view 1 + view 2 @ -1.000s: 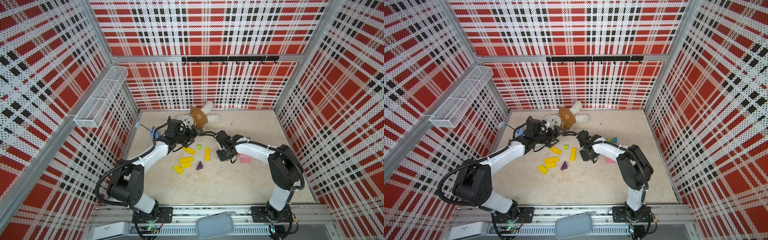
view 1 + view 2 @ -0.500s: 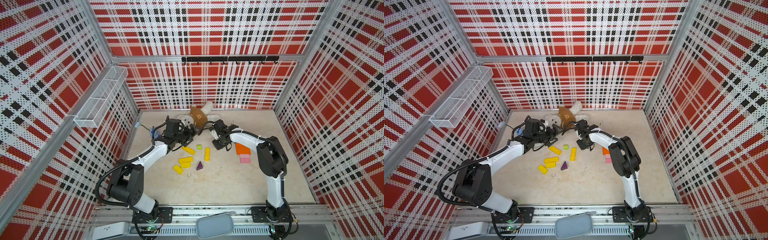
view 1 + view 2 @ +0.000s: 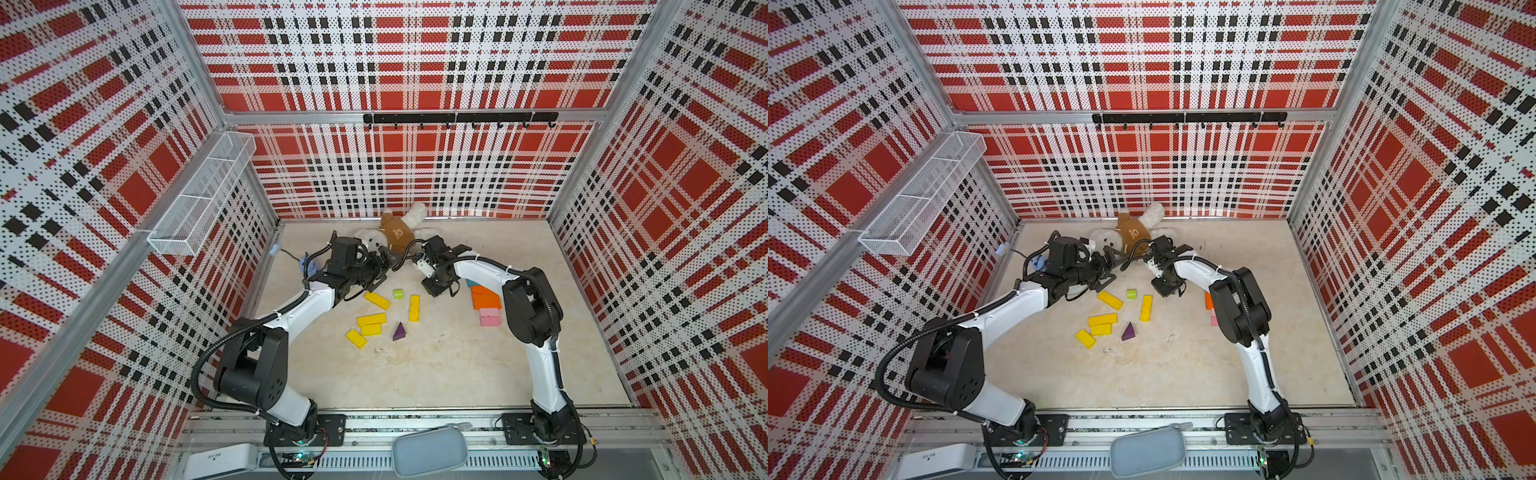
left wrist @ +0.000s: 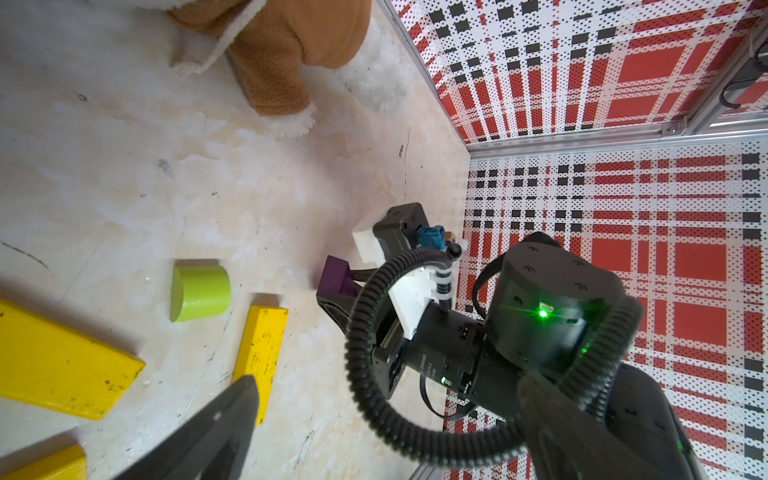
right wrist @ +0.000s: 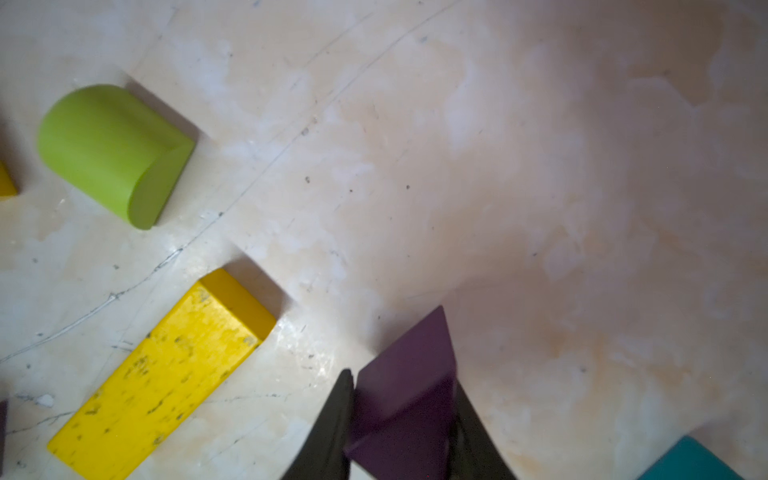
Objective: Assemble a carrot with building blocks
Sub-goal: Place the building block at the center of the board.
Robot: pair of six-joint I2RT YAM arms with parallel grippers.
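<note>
My right gripper [image 5: 401, 380] is shut on a purple triangle block [image 5: 411, 365], low over the table; the left wrist view also shows this block [image 4: 336, 277]. In both top views the gripper [image 3: 436, 287] hides it. My left gripper [image 3: 381, 269] hangs open and empty beside the yellow blocks, one finger [image 4: 224, 415] over a yellow bar [image 4: 262, 345]. Several yellow blocks [image 3: 372, 320] lie in the middle with a lime cylinder [image 3: 398, 294] and a second purple triangle [image 3: 399, 331]. Orange [image 3: 485, 297], pink [image 3: 490, 318] and teal [image 3: 471, 284] blocks lie to the right.
A plush toy in a brown hoodie [image 3: 399, 235] lies at the back, close behind both grippers. A wire basket [image 3: 203, 203] hangs on the left wall and a hook rail [image 3: 457, 118] on the back wall. A grey pouch [image 3: 430, 451] sits on the front rail.
My right arm's elbow has swung left and the gripper has shifted toward the back, uncovering the orange and pink blocks. The left arm has barely moved.
</note>
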